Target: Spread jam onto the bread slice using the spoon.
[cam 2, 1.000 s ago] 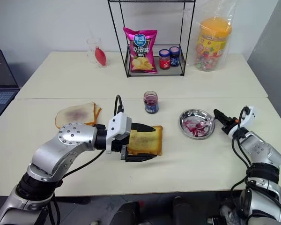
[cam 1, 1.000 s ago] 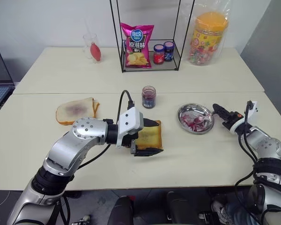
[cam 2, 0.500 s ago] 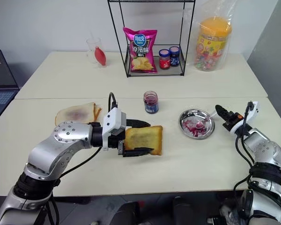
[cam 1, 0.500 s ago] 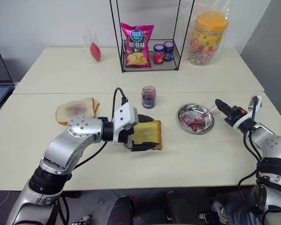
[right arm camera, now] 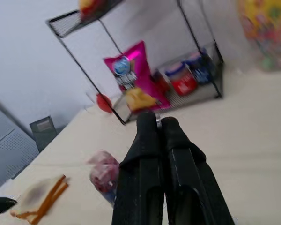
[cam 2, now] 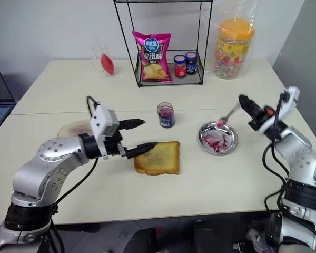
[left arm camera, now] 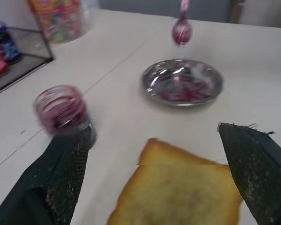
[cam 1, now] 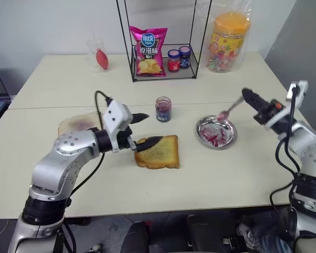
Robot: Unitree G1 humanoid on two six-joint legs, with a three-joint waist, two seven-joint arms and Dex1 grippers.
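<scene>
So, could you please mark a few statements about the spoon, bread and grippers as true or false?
1. The right gripper holds the spoon above the round metal dish. True.
2. The left gripper is shut on the bread slice. False: it is open, at the slice's edge.
3. The jam jar stands inside the wire rack. False: it stands on the table, in front of it.
4. The dish has jam smears. True.

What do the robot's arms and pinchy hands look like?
Both arms are shiny silver metal with round joints, black bands and looping black cables. Each wrist carries a white boxy block. The left gripper and right gripper each have two long, black, pointed fingers; the right one also shows a small orange-red patch.
</scene>
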